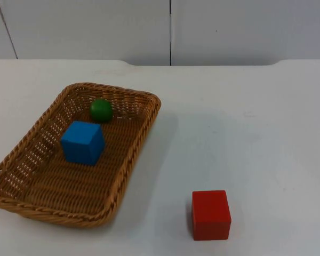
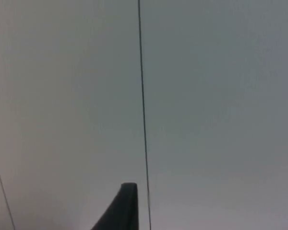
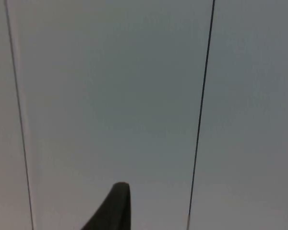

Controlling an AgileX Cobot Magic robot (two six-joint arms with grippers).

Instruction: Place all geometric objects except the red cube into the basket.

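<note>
Your blue cube [image 1: 82, 142] and green ball [image 1: 101, 110] lie in the basket [image 1: 129, 157]; the red cube [image 1: 210, 215] sits well apart on the table [image 1: 256, 133]. Both grippers face the wall [image 2: 206, 96], their spread impossible to tell. Another grab risks binning the red cube.

Top view overlooks table [image 1: 266, 122], wrists face partition [image 2: 206, 96]

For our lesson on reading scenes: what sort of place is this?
Probably a robot test bench in a lab: a bare white table against a grey partition wall, with only a wicker basket and coloured blocks set out.
</note>
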